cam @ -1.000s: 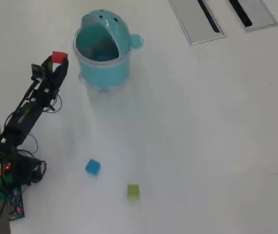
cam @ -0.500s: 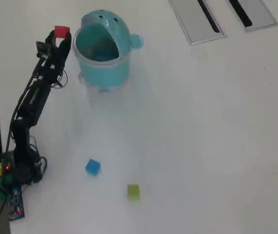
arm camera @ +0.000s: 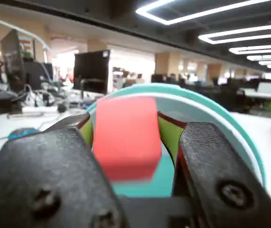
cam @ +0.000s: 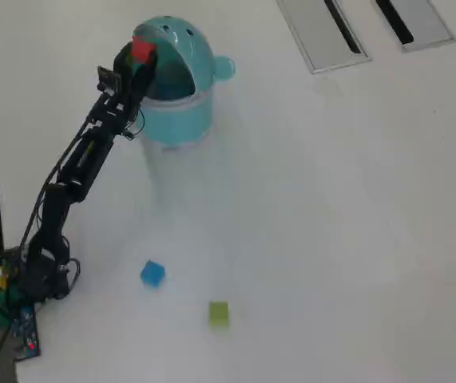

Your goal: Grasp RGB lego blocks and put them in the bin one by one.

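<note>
Red block (cam: 141, 49) is clamped between my gripper (arm camera: 126, 142) jaws, held over the near rim of the bin (cam: 188, 104), not yet released. Blue block (cam: 152, 274) and green block (cam: 219, 313) lie on the table (cam: 331, 199), well apart from the bin. I judge one delivery under way, two left.

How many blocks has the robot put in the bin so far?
None that the pictures show. The gripper holds the red block at the rim of the open teal bin, not yet let go. The blue block and the yellow-green block lie on the table, waiting. So one is in hand and two are left.
</note>
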You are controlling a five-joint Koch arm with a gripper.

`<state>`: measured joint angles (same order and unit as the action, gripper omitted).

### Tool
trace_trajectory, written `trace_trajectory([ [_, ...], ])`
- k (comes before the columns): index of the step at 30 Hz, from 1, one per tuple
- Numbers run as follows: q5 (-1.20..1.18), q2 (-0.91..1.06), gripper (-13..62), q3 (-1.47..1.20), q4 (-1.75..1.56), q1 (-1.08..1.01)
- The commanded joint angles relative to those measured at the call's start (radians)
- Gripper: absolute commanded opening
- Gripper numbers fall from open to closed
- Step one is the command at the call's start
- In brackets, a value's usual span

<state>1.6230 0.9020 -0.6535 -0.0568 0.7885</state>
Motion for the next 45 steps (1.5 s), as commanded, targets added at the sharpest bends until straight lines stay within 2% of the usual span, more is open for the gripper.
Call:
trace_trajectory([
  [1, 0.005, 0.029, 27.1, 0.094, 0.018, -0.015],
  [5, 0.0, 0.032, 28.4, 0.092, 0.034, -0.015],
  [11, -0.006, 0.132, 31.6, 0.061, 0.27, -0.02],
  [15, -0.003, 0.238, 31.6, -0.057, 0.272, -0.043],
  [18, 0.002, 0.364, 31.5, -0.242, 0.227, -0.077],
  [22, 0.002, 0.514, 31.5, -0.5, 0.091, -0.167],
  [34, -0.021, 0.749, 32.0, -0.888, 0.057, -0.422],
  [45, -0.02, 0.833, 33.6, -1.068, 0.114, -0.661],
])
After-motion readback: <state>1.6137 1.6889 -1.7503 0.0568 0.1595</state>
